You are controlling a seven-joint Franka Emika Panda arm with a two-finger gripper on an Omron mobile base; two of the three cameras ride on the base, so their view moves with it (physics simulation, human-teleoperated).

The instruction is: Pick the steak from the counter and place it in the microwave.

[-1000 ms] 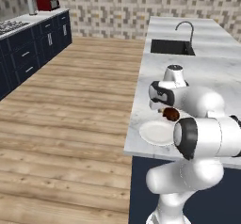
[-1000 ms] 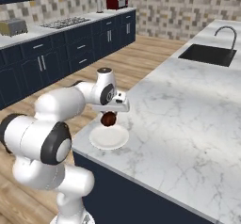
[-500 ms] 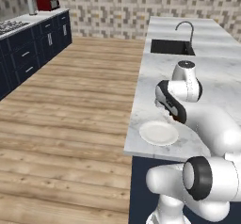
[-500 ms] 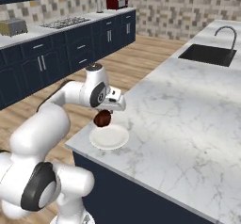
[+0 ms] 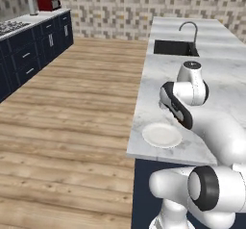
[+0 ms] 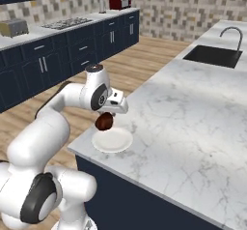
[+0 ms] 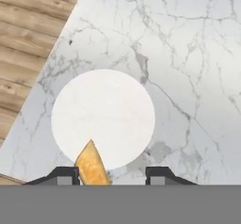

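Note:
The steak (image 6: 104, 122), a small dark reddish-brown lump, hangs just above the round white plate (image 6: 112, 140), with my gripper (image 6: 107, 116) shut on it. In the hand view a golden-brown wedge of the steak (image 7: 92, 166) pokes up beside the left fingertip (image 7: 66, 175), and the plate (image 7: 103, 117) lies straight below. The plate (image 5: 162, 135) rests near the front left corner of the marble counter (image 6: 193, 108). In the left base view my hand (image 5: 177, 108) hides the steak. The microwave is the red appliance on the far cabinet run.
A sink (image 5: 175, 47) with a curved faucet (image 5: 189, 28) is set into the counter's far end. Across the wooden floor (image 5: 72, 108) stands a navy cabinet run (image 6: 72, 50) with a stovetop (image 6: 65, 22) and a red appliance (image 6: 120, 2).
The arm's links have swung around, the elbow moving out to the side. The hand with the steak has stayed almost in place above the plate.

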